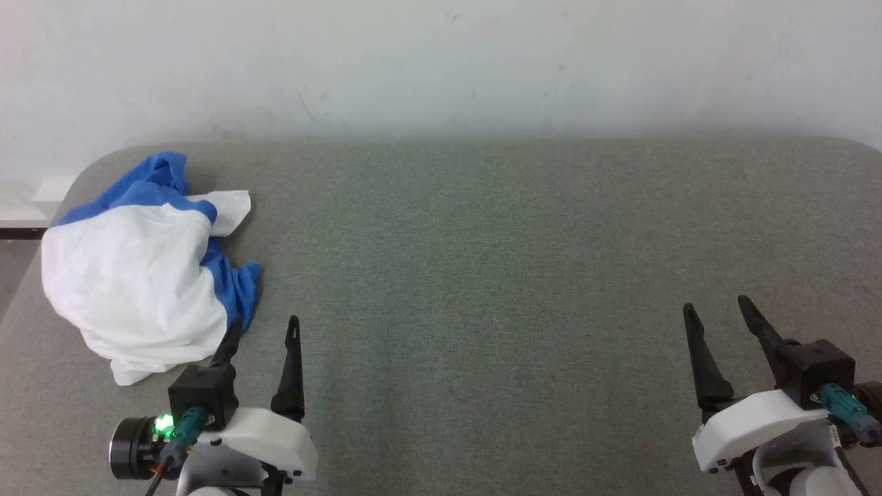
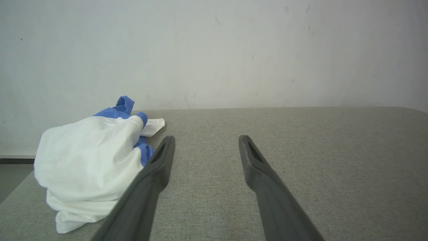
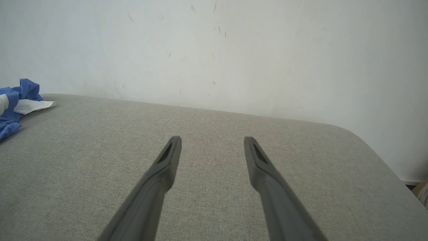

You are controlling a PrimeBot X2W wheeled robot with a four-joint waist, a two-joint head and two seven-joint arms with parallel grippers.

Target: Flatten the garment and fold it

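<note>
The garment (image 1: 131, 275) lies crumpled in a heap at the table's left end, white body bunched up with blue sleeves and trim poking out at the back and right side. In the left wrist view the garment (image 2: 90, 164) sits just left of my fingers; in the right wrist view a blue and white edge of the garment (image 3: 15, 103) shows at the far left. My left gripper (image 1: 265, 329) is open and empty, just right of the heap's near corner. My right gripper (image 1: 716, 311) is open and empty over bare table at the lower right.
The grey fabric-covered table (image 1: 482, 275) has rounded far corners and stands against a pale wall (image 1: 441, 62). Floor shows past the table's left edge (image 1: 14, 262). In the right wrist view the table's right edge (image 3: 384, 160) drops off toward the floor.
</note>
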